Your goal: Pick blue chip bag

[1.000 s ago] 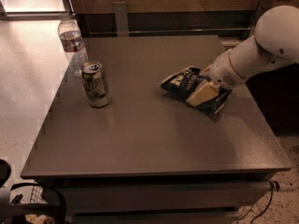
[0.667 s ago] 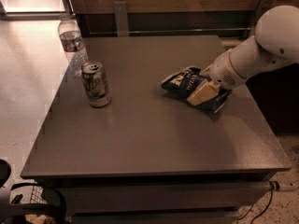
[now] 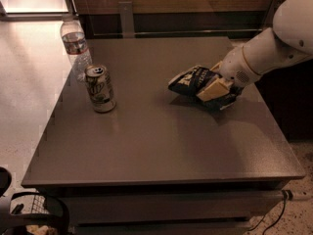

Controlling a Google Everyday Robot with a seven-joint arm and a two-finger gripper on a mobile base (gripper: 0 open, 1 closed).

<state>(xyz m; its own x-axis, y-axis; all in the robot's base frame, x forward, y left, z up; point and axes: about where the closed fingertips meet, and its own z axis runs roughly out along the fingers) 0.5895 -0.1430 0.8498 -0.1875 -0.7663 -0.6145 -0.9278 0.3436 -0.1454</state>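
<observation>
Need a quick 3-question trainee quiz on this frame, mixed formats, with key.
1. Fill in: as the camera sees it, the bottle stands near the table's far ___ corner.
2. True or false: the can lies on its side.
3. Where is the gripper? A) over the can B) at the bag, on the table's right side C) beside the bottle

Key: 1 left; 2 false, it stands upright; 3 B.
</observation>
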